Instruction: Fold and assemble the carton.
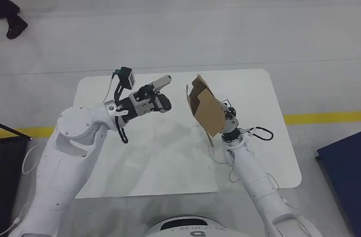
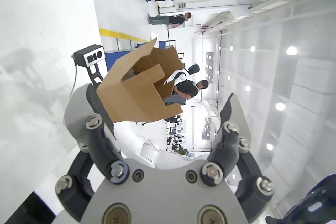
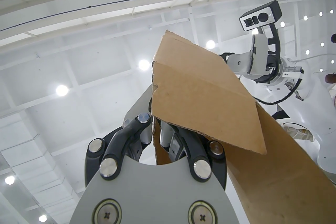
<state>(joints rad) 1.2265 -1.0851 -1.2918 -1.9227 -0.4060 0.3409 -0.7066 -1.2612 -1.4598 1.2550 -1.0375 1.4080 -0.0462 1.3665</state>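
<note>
- Spanning the centre of the top view, the white table [image 1: 139,172] with rounded corners lies beneath both arms.
- Brown carton [image 1: 207,109] [image 2: 136,93] [image 3: 199,99]: held in the air over the table's right half. It is tilted and partly unfolded into a tube, and its end flaps stand loose. Its open end faces the left arm.
- Right gripper [image 1: 227,121] [image 3: 158,128]: its fingers are clamped together on the carton's lower edge, gripping the cardboard from below.
- Left gripper [image 1: 166,92] [image 2: 160,93]: its fingers are spread wide with nothing between them. It points sideways at the carton's open end, near it but apart, over the table's middle.
- Yellow floor line [image 1: 328,117]: runs past the table's right side.
</note>
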